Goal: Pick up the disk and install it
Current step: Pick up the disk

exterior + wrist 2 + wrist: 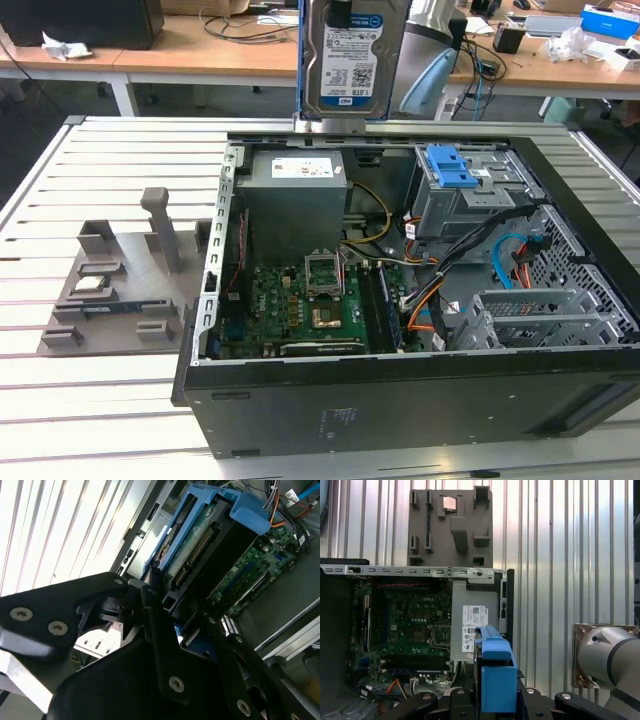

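The disk [350, 55], silver with a blue-and-white label and blue carrier edges, hangs upright in the air above the rear wall of the open computer case [400, 410]. In both wrist views my gripper [172, 605] is shut on it, black fingers [150, 587] clamped on the two sides of the blue carrier. The first wrist view looks along the blue carrier edge of the disk [497, 675], held by the gripper [497, 702], with the case interior below. The disk's connector end [200, 545] points toward the gripper.
Inside the case sit a grey power-supply box [295, 190], a green motherboard [300, 300], a drive cage with a blue latch [455, 170] and loose orange and blue cables [500, 260]. A grey parts fixture [130, 270] lies on the slatted table at the exterior view's left.
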Robot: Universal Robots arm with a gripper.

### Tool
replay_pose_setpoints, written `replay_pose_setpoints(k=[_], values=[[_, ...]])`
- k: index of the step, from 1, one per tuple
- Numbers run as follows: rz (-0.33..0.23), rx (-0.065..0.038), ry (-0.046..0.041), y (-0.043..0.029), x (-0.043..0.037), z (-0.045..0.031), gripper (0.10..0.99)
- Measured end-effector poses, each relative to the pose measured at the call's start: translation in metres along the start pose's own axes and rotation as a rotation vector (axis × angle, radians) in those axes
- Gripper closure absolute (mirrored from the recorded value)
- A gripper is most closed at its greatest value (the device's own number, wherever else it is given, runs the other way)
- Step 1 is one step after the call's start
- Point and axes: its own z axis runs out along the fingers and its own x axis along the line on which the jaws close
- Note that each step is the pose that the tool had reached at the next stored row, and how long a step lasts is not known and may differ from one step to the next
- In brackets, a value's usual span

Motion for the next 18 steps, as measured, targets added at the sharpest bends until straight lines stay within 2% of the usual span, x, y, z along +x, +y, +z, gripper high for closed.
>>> replay_pose_setpoints(k=[5, 7, 8, 10, 11, 13, 14, 18], values=[[0.0, -0.001, -0.0002, -0.0301, 0.0006, -0.0016, 0.718], [0.0, -0.002, -0.0001, -0.0385, 0.0007, -0.002, 0.718], [0.0, -0.002, -0.0001, -0.0464, 0.0009, -0.0025, 0.718], [0.0, -0.002, -0.0001, -0.0562, 0.0011, -0.0031, 0.718], [0.0, -0.003, -0.0001, -0.0639, 0.0012, -0.0035, 0.718], [0.0, -0.003, -0.0001, -0.0732, 0.0013, -0.004, 0.718], [0.0, -0.004, -0.0002, -0.0814, 0.0014, -0.0044, 0.718], [0.0, -0.005, -0.0002, -0.0978, 0.0016, -0.0053, 0.718]])
